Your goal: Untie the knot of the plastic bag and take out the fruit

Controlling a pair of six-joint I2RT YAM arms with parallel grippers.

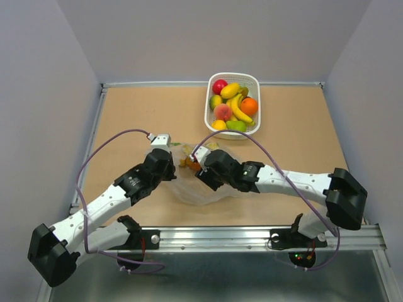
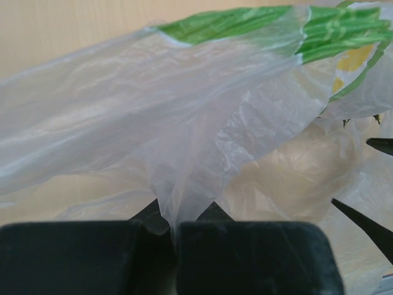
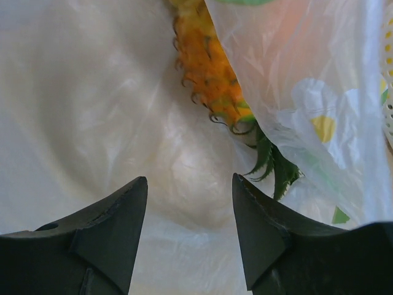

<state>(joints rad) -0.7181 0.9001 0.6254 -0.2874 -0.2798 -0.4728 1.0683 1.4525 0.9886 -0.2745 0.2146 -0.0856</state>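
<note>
The clear plastic bag (image 1: 196,189) lies crumpled on the table between my two arms. My left gripper (image 1: 171,166) is shut on a pinch of its film (image 2: 184,123), which rises taut from between the jaws (image 2: 171,227). My right gripper (image 1: 203,173) reaches into the bag from the right. Its jaws (image 3: 190,181) are open, with the bag's film (image 3: 92,92) between them. A small pineapple (image 3: 206,67) lies just beyond the right fingertip, its green leaves pointing toward me, and shows as an orange patch (image 1: 187,162) in the top view. I cannot make out the knot.
A white slotted basket (image 1: 255,78) stands at the back, right of centre. It holds a red apple, bananas, an orange, a peach and other toy fruit. Walls close the table in on three sides, and a metal rail (image 1: 252,236) runs along the near edge.
</note>
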